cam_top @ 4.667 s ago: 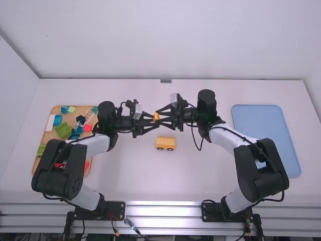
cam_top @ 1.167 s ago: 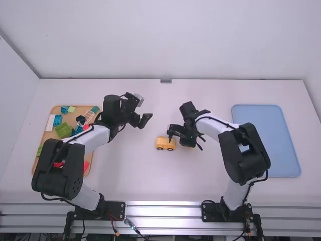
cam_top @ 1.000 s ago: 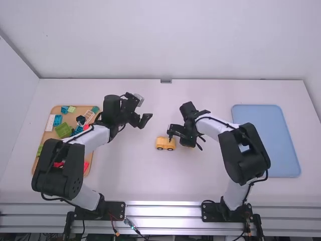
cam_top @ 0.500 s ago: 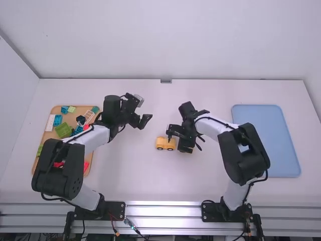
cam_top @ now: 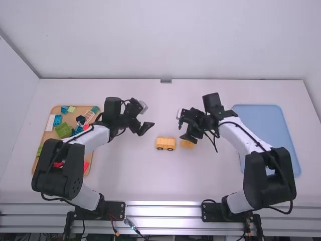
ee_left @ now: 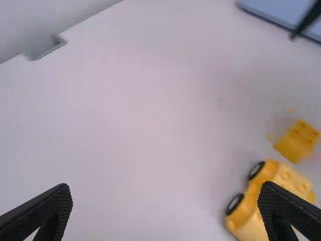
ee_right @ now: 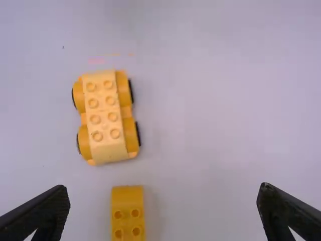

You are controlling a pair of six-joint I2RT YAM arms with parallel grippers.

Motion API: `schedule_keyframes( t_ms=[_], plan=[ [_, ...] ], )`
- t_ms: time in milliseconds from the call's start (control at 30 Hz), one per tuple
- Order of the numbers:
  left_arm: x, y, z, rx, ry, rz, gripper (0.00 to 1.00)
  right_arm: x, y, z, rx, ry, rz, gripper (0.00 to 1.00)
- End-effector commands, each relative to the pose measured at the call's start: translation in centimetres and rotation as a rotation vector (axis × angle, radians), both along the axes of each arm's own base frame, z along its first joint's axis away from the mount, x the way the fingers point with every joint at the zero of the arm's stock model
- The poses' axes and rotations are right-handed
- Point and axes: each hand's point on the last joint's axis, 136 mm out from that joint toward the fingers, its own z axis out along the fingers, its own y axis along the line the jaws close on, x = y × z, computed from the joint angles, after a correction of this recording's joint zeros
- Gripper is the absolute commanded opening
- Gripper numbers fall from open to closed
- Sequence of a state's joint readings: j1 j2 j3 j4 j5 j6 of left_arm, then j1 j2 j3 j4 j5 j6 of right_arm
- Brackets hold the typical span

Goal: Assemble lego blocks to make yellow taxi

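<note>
- Chassis (cam_top: 165,143), yellow, studded and black-wheeled, is being supported by the white table (cam_top: 125,181).
- Near it, apart, a yellow studded brick (cam_top: 187,144) is resting close by the right claw (cam_top: 189,137).
- Right claw and left claw (cam_top: 146,129) are both being held spread.

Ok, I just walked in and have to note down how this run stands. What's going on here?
Nothing is being held right now. The right gripper hangs open close to a yellow block, and the left gripper is open in the air too. The block sits on the table beside a yellow car base on wheels, not touching it, so the taxi looks unfinished. More coloured blocks lie in the tan tray on the left.
</note>
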State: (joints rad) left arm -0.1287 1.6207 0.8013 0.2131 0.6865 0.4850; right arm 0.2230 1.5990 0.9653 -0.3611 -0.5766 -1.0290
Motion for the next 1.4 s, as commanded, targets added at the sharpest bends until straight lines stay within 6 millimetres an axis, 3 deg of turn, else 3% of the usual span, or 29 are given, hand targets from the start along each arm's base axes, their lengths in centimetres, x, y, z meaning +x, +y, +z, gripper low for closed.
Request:
schedule_keyframes(
  t_ms=[0,133,300,500,633,900,1067,1367],
  plan=[
    [-1.8,-1.6,1.8,0.009,-0.168,-0.235,0.99,-2.0,0.3,-1.7,0.114,0.052,0.021,0.99],
    [-4.3,-2.9,1.9,-0.017,-0.258,-0.432,0.99,-2.0,0.1,-3.3,0.205,0.040,-0.030,0.99],
    [-5.5,-4.0,0.7,-0.084,-0.272,-0.536,0.99,-3.4,0.0,-4.2,0.297,0.044,0.024,0.99],
    [-5.5,-4.6,-2.2,-0.121,-0.230,-0.564,0.99,-2.7,-1.2,-6.6,0.306,0.091,0.021,0.99],
    [-5.3,-4.9,-3.0,-0.140,-0.187,-0.550,0.99,-3.1,-1.4,-7.7,0.316,0.083,0.089,0.98],
    [-5.7,-5.0,-2.9,-0.167,-0.178,-0.564,0.99,-2.9,-2.1,-10.2,0.276,0.086,0.087,0.85],
    [-5.8,-5.0,-2.6,-0.183,-0.184,-0.573,0.99,-2.5,-2.0,-11.3,0.286,0.103,0.063,0.62],
    [-5.9,-5.2,-2.8,-0.178,-0.177,-0.573,0.99,-2.6,-2.1,-11.5,0.284,0.112,0.060,0.34]
  ],
)
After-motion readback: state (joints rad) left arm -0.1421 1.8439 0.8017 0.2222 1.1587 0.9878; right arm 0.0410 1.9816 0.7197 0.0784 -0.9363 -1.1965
